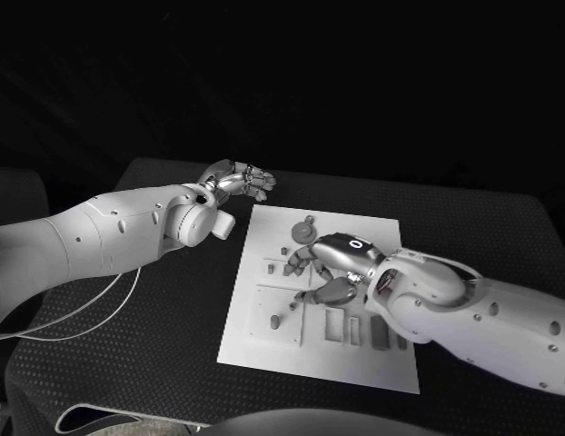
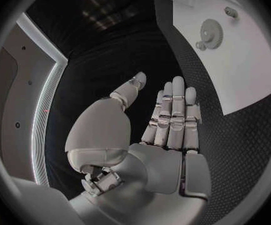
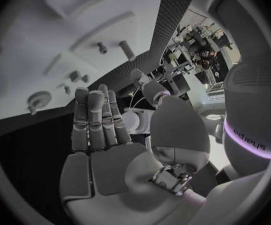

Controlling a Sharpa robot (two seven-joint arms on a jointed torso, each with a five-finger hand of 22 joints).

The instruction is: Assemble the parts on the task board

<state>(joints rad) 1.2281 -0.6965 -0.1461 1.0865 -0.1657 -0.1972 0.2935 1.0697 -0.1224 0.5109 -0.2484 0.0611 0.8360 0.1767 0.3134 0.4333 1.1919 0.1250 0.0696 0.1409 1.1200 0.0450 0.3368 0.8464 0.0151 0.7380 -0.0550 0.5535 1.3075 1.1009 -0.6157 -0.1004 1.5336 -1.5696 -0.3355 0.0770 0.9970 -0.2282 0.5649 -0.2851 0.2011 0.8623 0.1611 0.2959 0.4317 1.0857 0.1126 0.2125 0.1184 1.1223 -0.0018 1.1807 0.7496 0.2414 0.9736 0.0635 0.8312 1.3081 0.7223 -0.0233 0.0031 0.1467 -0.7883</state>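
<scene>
The right hand (image 1: 324,264) hovers empty over the task board (image 1: 361,227).

1. My right hand (image 1: 329,268) hangs over the middle of the task board (image 1: 361,368).
2. A gear (image 1: 309,220) lies on the board beyond my right fingertips.
3. My left hand (image 1: 237,180) hangs just off the board's far-left corner.

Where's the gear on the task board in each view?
Head view: gear near the far edge of the task board, beyond the right hand.
Left wrist view: gear on the board, beyond the left hand.
Right wrist view: gear, left of the fingertips.
Shared landmark: the board's far edge.
</scene>
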